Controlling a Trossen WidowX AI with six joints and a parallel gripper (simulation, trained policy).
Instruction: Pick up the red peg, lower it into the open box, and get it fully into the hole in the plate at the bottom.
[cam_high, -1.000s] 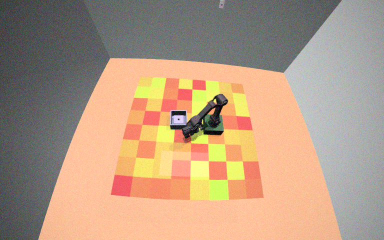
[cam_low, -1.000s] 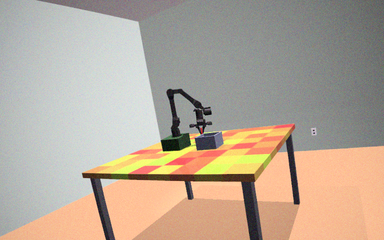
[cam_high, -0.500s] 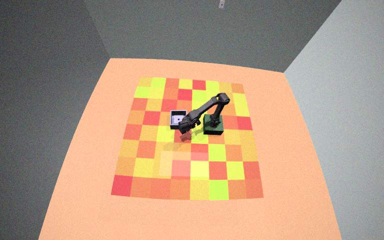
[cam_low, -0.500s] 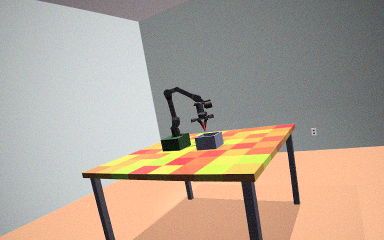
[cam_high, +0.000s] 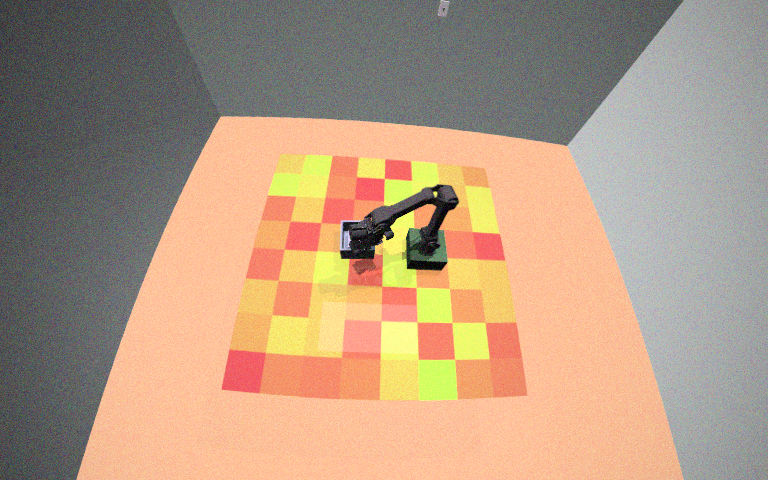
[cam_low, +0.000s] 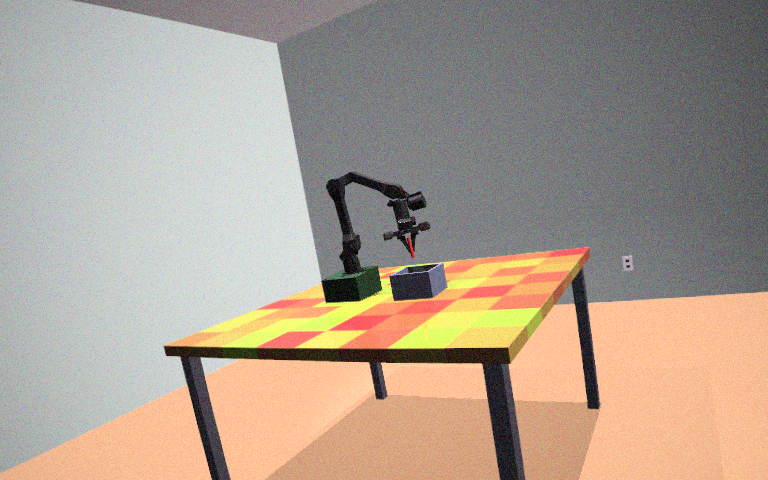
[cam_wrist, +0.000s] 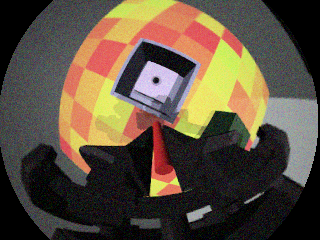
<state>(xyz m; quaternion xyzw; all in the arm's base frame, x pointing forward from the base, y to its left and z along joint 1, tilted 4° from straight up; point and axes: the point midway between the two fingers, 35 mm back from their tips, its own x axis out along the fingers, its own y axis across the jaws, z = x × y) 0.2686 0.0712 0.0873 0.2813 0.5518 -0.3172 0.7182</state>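
Note:
My gripper (cam_low: 412, 254) (cam_wrist: 157, 128) is shut on the red peg (cam_low: 411, 246) (cam_wrist: 160, 150) and holds it above the level of the box rim. The peg is slightly tilted in the exterior view, its lower tip pointing down at the fingertips. The open blue-grey box (cam_high: 356, 257) (cam_low: 415, 286) (cam_wrist: 117, 95) stands on the table below the gripper. In the wrist view the pale plate (cam_wrist: 167, 75) with its dark round hole (cam_wrist: 156, 80) shows at the box bottom, ahead of the fingertips. In the top view the hand hides part of the box and the peg.
The arm's dark green base block (cam_high: 425, 258) (cam_low: 352, 286) (cam_wrist: 225, 125) stands beside the box, with a gap between them. The box walls rise around the plate on all sides. The table top (cam_high: 362, 336) (cam_low: 362, 323) has a patchwork of red, orange and yellow squares.

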